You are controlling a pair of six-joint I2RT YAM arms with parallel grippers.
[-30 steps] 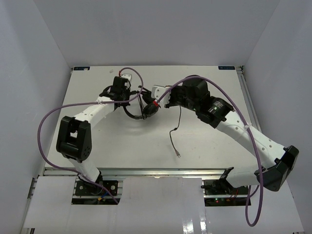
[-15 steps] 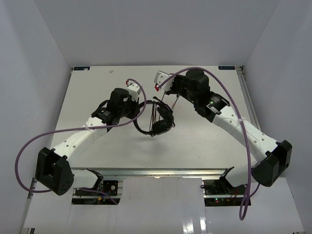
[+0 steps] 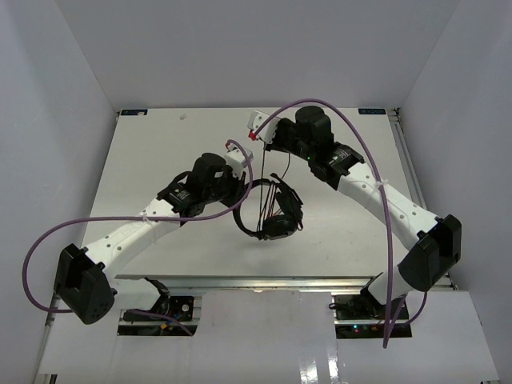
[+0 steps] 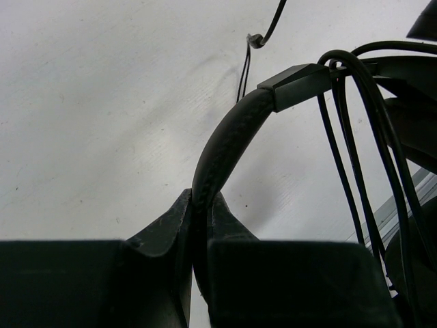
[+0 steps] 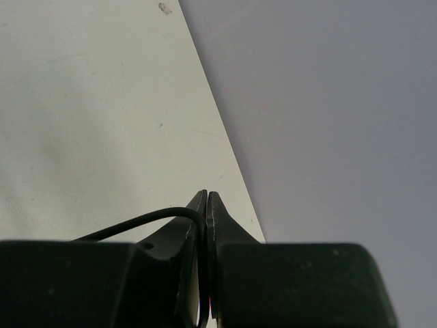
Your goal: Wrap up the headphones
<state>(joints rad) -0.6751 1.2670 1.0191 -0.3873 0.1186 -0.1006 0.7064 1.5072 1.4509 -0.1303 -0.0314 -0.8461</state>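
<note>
The black headphones hang above the table's middle, earcups low. My left gripper is shut on the padded headband, shown close up in the left wrist view. Several strands of the thin black cord run across the headband's end by the earcups. The small plug dangles beyond. My right gripper is farther back and higher, shut on the cord, which loops out from between its fingers. The cord runs from it down to the headphones.
The white table lies under both arms, with white walls on three sides. Thick purple arm cables loop over the right arm and out past the left arm. The table's far edge shows in the right wrist view.
The left gripper carried the headphones toward the near right. The right gripper moved back with the cord. The loose cord on the table a second ago is now drawn up.
</note>
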